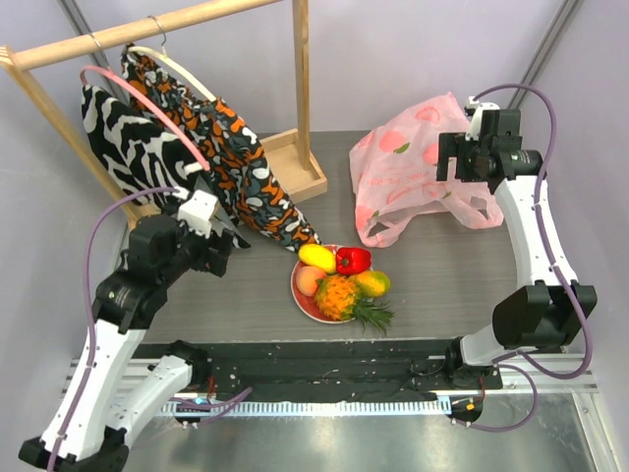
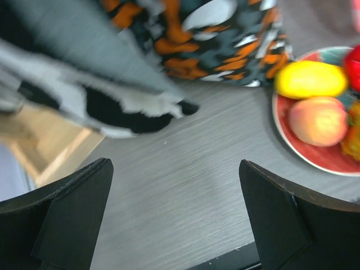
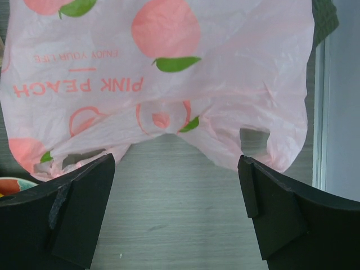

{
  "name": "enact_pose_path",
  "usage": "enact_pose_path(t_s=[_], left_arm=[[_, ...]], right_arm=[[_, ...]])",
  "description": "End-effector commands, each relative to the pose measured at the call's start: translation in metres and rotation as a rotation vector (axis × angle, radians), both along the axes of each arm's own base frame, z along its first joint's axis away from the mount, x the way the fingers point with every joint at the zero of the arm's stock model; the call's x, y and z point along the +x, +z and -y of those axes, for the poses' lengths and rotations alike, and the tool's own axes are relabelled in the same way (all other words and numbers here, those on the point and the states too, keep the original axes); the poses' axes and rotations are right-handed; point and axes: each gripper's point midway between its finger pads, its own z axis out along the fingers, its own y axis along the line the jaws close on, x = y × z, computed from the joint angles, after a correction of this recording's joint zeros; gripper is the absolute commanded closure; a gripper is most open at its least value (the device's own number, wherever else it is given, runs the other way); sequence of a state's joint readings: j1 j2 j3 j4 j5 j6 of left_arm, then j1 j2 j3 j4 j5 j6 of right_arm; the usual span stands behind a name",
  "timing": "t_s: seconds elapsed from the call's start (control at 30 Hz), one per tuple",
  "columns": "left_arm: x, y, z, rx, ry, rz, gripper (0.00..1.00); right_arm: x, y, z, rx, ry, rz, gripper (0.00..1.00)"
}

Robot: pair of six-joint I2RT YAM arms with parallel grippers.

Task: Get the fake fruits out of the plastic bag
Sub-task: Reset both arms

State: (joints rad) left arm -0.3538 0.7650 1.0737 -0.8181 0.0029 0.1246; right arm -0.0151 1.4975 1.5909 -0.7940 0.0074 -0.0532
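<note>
The fake fruits [image 1: 339,280] lie heaped on a round red-and-teal plate [image 1: 301,295] at the table's front middle: pineapple, yellow mango, red pepper, peach piece. The mango [image 2: 310,79] and peach piece [image 2: 318,120] also show in the left wrist view. The pink plastic bag [image 1: 418,167] lies crumpled at the back right; it also shows in the right wrist view [image 3: 169,84]. My right gripper [image 1: 454,169] is open, hovering over the bag's near edge, with bare table between its fingers [image 3: 73,214]. My left gripper [image 1: 226,258] is open and empty, left of the plate.
A wooden clothes rack [image 1: 295,98] stands at the back left with two patterned garments [image 1: 216,147] hanging down to the table. Its wooden base [image 1: 295,162] sits behind the plate. The table's black front edge [image 1: 324,349] lies near the arm bases.
</note>
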Motion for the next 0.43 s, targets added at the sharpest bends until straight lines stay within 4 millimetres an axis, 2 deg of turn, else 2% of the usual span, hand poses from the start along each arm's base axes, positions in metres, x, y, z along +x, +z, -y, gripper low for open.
enact_pose_path(t_s=[0.0, 0.07, 0.13, 0.2, 0.4], left_arm=[[0.012, -0.013, -0.041, -0.063, 0.325, 0.002, 0.00], [0.015, -0.018, -0.058, -0.111, 0.448, -0.008, 0.00], [0.017, -0.023, -0.064, -0.151, 0.493, -0.015, 0.00], [0.017, -0.028, -0.061, -0.186, 0.486, -0.028, 0.00], [0.018, -0.029, -0.072, -0.249, 0.538, -0.037, 0.00]], right_arm=[[-0.011, -0.004, 0.006, 0.001, -0.053, 0.008, 0.00], [-0.014, -0.002, 0.006, 0.000, -0.051, 0.013, 0.00], [-0.018, -0.003, 0.006, -0.002, -0.054, 0.013, 0.00], [-0.021, -0.006, 0.007, -0.007, -0.057, 0.008, 0.00], [-0.033, -0.011, 0.001, 0.014, -0.024, 0.011, 0.00]])
